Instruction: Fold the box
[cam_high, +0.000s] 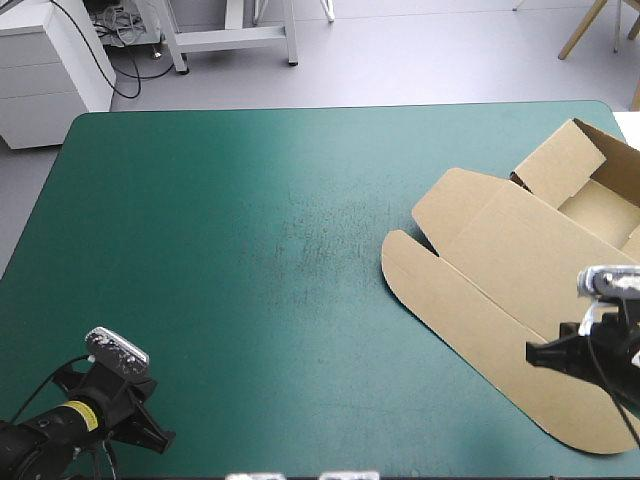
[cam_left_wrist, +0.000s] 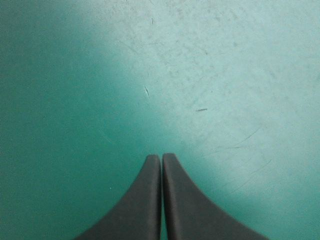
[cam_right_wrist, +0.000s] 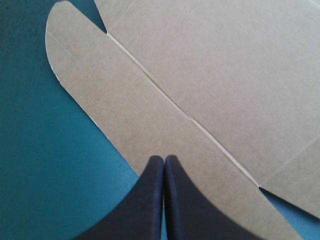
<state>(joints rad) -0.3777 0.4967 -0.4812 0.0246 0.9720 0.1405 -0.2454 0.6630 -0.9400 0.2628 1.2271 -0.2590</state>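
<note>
**mika:** quick one, where's the box (cam_high: 500, 270) relative to the jaws right now?

**jo:** It's all at the right jaws' end of things. The right jaws are pressed together with nothing between them, black fingers (cam_right_wrist: 150, 200) meeting in one point. They hang right over the box (cam_right_wrist: 210, 75). The tips are above the long near flap (cam_right_wrist: 150, 115), just inside the edge where the brown board gives way to the teal-green cover (cam_right_wrist: 40, 165). Ahead of the tips a crease (cam_right_wrist: 170, 97) runs slantwise across the board. Further ahead and off to one side, the flap ends in a rounded corner (cam_right_wrist: 65, 30).

**mika:** is it folded at all?

**jo:** Partly. From above, the part under and around the right jaws lies flat on the tabletop (cam_high: 250, 230). Beyond them, at the far right corner, some walls (cam_high: 560, 160) stand up. Can't tell how well they're tucked.

**mika:** and the left side?

**jo:** Left jaws are together too, fingers (cam_left_wrist: 145, 200) touching all along their length and gripping nothing. Under and ahead of them it's just bare, scuffed cover (cam_left_wrist: 225, 75). The left arm (cam_high: 70, 420) sits at the near left corner, so the box is well apart from those jaws, way off to their right.
</note>
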